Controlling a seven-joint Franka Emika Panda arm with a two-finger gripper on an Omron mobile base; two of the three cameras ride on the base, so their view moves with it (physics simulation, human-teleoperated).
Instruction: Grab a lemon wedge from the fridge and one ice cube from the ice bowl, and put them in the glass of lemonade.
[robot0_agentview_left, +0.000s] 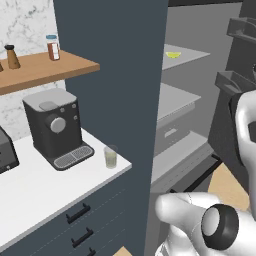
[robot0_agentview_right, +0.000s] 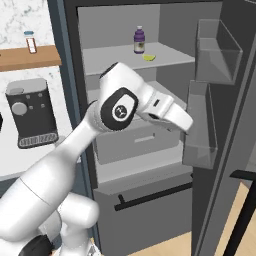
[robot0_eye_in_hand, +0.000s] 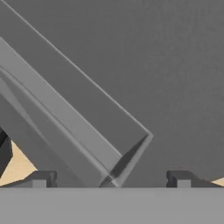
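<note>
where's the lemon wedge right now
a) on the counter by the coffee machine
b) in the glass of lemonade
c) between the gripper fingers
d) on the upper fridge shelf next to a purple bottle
d: the lemon wedge lies on the upper shelf of the open fridge, beside the purple bottle.

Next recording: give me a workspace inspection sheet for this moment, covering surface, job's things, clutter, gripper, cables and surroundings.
Surface: white counter left of the fridge.
Job's things: fridge door open; lemon wedge on the upper shelf; glass of lemonade near the counter's edge, beside the coffee machine.
Clutter: purple bottle next to the wedge; spice jars on the wooden shelf.
Gripper: gripper open, empty, facing grey fridge panels.
Cables: nothing seen.
Surroundings: marble wall, dark drawers, wood floor.
</note>
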